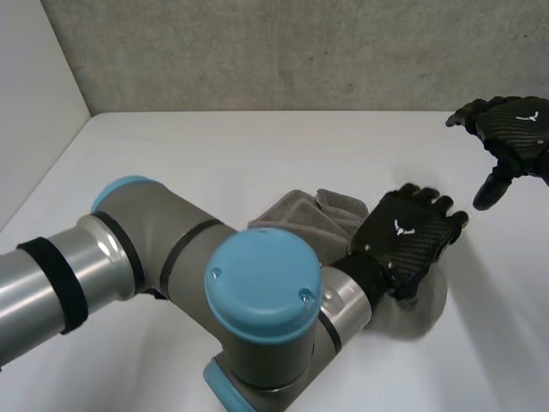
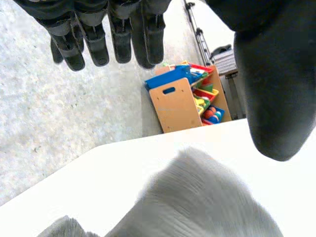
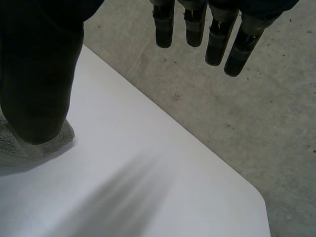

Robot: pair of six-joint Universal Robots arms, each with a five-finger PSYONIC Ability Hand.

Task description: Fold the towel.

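A grey towel (image 1: 300, 215) lies bunched and folded in the middle of the white table (image 1: 214, 154). My left hand (image 1: 407, 240) is over the towel's right part, palm down, fingers straight and spread. In the left wrist view the left hand (image 2: 123, 34) is open above the towel (image 2: 197, 197), with nothing between its fingers and thumb. My right hand (image 1: 515, 129) hovers at the far right, clear of the towel and open. In the right wrist view a corner of the towel (image 3: 19, 150) shows just past the thumb of the right hand (image 3: 39, 74).
My left arm crosses the front of the table from the left and hides the towel's near side. Beyond the table's far corner (image 2: 123, 163) stand a toy shelf with coloured bins (image 2: 187, 98) and a tripod. The table edge (image 3: 197, 153) is near the right hand.
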